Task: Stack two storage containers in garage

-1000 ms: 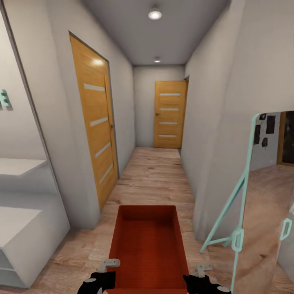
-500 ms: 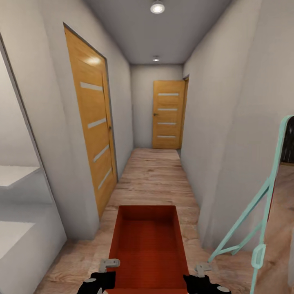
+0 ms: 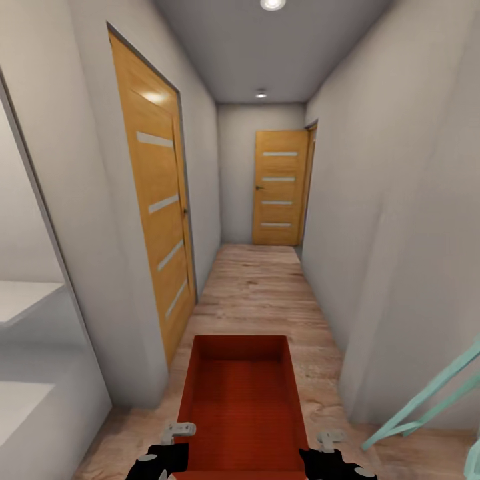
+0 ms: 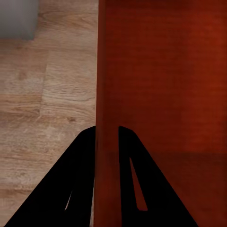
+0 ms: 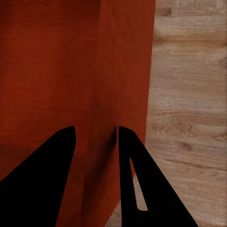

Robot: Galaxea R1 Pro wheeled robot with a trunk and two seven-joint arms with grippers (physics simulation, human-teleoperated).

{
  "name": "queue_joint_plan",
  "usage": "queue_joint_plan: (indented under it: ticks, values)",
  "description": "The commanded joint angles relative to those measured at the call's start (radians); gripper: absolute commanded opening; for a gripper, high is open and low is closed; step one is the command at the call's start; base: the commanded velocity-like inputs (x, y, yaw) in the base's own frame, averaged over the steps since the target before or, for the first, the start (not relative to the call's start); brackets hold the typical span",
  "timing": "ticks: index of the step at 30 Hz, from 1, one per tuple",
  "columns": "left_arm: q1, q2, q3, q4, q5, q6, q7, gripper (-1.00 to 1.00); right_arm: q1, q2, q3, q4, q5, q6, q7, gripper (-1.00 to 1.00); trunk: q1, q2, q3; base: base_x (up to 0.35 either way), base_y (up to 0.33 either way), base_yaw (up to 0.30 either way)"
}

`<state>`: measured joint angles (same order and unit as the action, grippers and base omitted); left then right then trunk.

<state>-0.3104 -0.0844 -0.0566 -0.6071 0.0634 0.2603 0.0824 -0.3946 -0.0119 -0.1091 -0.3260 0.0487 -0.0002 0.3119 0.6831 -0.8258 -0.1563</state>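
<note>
Carrying step, by my reading: the left gripper (image 4: 106,135) and right gripper (image 5: 94,135) each have their fingers clamped over a side wall of one storage container (image 3: 243,400), held low in front above the wood floor (image 3: 257,287). Next it needs steering down the corridor toward the far door (image 3: 279,188). The container's near end is cut off, and the garage's location cannot be told.

The left gripper (image 4: 107,142) grips the wall of the orange-red storage container (image 4: 165,85), one black finger on each side. Light wood plank flooring (image 4: 47,94) fills the frame's left, a grey object (image 4: 18,18) at upper left.
</note>
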Motion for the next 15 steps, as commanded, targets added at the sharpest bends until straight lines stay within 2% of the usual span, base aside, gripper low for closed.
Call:
queue_joint_plan:
  ticks: [1, 5, 15]
  values:
    - [-0.001, -0.029, -0.001, -0.025, -0.001, 0.006, 0.008, -1.00, 0.000, 0.009, 0.035, 0.002, 0.010, 0.000, 0.009, -1.00, 0.001, -0.001, -0.002, 0.276, 0.213, 0.000]
    - [-0.001, -0.029, -0.001, -0.025, -0.001, 0.006, 0.008, -1.00, 0.000, 0.009, 0.035, 0.002, 0.010, 0.000, 0.008, -1.00, 0.001, -0.001, -0.002, 0.276, 0.213, -0.072]
    - [-0.001, -0.029, -0.001, -0.025, -0.001, 0.007, 0.008, -1.00, 0.000, 0.009, 0.035, 0.002, 0.010, 0.000, 0.008, -1.00, 0.001, -0.001, -0.002, 0.275, 0.213, -0.261]
